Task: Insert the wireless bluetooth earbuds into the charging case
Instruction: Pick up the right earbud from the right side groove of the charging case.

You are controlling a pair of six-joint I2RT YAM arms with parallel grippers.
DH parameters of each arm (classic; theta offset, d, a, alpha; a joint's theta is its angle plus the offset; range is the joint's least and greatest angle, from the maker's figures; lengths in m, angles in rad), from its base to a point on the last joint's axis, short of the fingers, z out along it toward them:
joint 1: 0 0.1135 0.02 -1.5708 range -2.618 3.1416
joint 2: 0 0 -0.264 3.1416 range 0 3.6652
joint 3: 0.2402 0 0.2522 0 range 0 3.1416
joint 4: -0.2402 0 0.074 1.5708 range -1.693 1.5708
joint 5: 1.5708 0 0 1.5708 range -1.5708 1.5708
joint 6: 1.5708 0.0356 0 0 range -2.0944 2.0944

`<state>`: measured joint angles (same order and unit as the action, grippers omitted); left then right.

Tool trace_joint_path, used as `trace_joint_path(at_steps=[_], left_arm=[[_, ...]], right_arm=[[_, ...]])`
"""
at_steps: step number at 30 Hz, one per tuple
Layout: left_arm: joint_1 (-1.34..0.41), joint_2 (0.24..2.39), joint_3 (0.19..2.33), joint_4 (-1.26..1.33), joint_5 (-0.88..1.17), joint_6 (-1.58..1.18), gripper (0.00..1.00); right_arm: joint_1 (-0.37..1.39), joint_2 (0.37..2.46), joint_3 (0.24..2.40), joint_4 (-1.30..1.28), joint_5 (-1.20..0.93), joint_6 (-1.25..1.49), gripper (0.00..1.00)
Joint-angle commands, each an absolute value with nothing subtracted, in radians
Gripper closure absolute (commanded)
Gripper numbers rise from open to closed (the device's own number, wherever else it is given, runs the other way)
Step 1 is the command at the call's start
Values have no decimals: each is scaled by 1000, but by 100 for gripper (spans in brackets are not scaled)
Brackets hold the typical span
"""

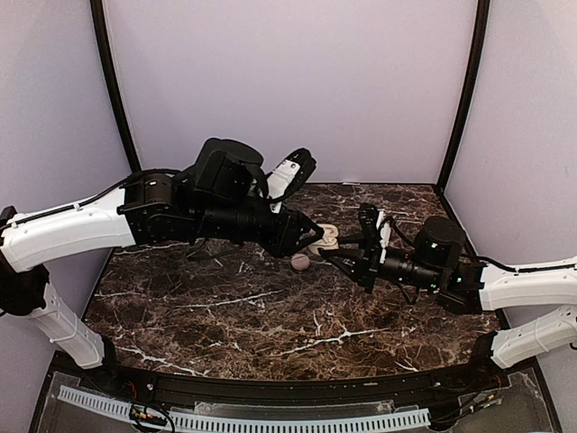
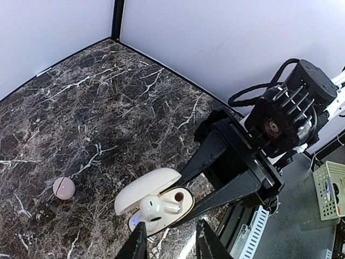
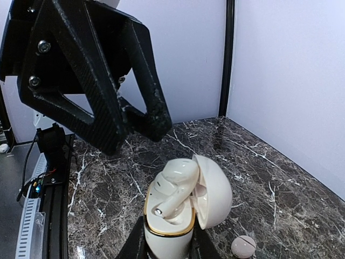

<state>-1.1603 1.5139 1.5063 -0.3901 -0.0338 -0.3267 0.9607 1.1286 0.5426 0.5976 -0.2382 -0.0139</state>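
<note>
The right pincer [image 3: 168, 243] is clamped narrow on the one charging case [image 3: 164, 229], a finger on either side of its cream body. It holds the case upright, with the opening facing up. A gold band rims that opening. The lid [image 3: 215, 197] is hinged open and stands just beyond the fingertips, to one side.

One white earbud [image 3: 175, 186] lies in the case, directly past the right pincer's tips. Its bulb sits high in the well and its short stem slants out over the gold rim, so it is not seated flush. That is the only earbud I can count. The left wrist view shows a dark well beside it, but what the well holds cannot be made out.

The left pincer [image 2: 172, 229] hangs just over the same case, opposite the right one. Its two fingers stand partly apart with nothing between them, and the earbud lies just past their tips. A faint bluish glow shows on the case's front edge nearest these fingers.

One small pinkish round object [image 3: 243, 245] lies on the dark marble table [image 1: 270, 316], near the right pincer's tips and apart from the case.

Whether the case bears a brand cannot be told.
</note>
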Motion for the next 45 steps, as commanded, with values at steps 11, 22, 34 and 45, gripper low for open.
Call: trace_joint_path(at_steps=[11,22,34,45], left_arm=[[-1146,1547,1560,-397,-30,-329,72],[-1145,1566,1580,-419,-35,-322,77],[-1144,1584,1589,-441,-43,-325,78],[-1144,1606,1613,-462,-40,-317,79]], right_arm=[[973,1111,569,620,-231,-25,100],[978,1113,574,618,-230,-29,100],[980,1109,573,619,-219,-31,100],[982,1110,576,621,-219,-33,100]])
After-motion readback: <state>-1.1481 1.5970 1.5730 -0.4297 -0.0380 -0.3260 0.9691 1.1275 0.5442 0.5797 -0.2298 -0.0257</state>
